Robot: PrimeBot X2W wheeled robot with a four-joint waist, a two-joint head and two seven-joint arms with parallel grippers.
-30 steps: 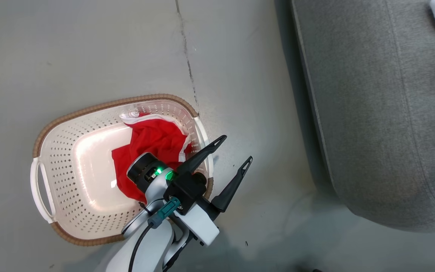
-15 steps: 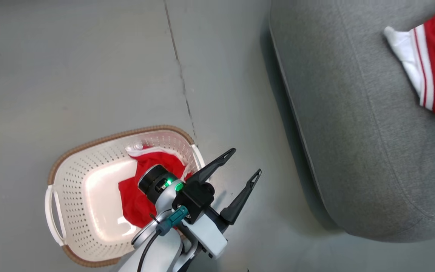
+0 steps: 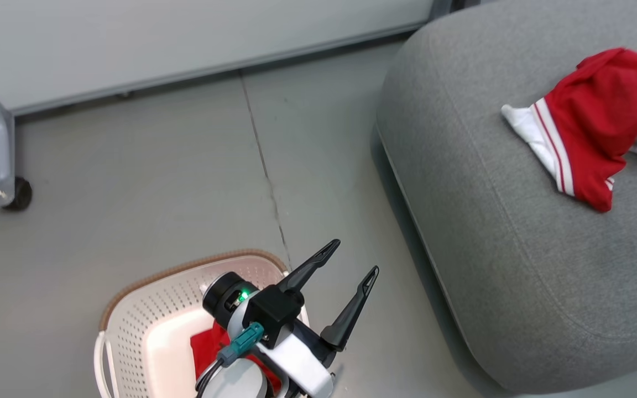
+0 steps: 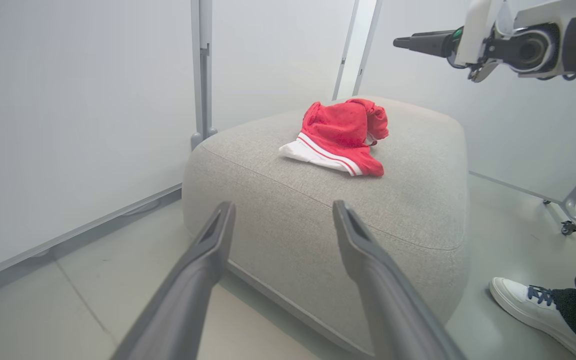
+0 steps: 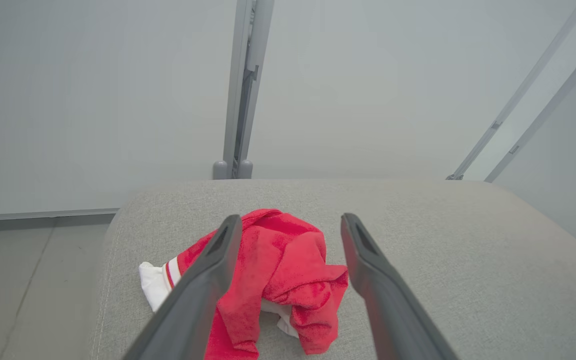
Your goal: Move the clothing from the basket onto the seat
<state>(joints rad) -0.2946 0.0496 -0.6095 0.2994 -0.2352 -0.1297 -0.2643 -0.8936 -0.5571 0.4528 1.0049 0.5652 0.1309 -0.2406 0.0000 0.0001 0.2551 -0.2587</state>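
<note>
One red garment with a white striped band (image 3: 589,127) lies crumpled on top of the grey seat (image 3: 490,249). It also shows in the left wrist view (image 4: 340,135) and the right wrist view (image 5: 278,265). The second red garment (image 3: 208,354) lies in the cream basket (image 3: 186,271) at the bottom left, partly hidden by my left arm. My left gripper (image 3: 354,257) is open and holds nothing. It hangs beside the basket's right rim and points at the seat (image 4: 418,200). My right gripper (image 5: 290,220) is open, raised to the side of the seat's garment, apart from it.
A white wall panel runs along the back, with a grey frame leg on a black caster (image 3: 6,188) at the far left. A floor seam (image 3: 266,171) runs between basket and seat. A person's white shoe (image 4: 528,300) stands on the floor to the right of the seat.
The head camera has tilted up: the basket slid to the bottom edge, and the wall and the garment on the seat came into view. My left gripper stays open.
</note>
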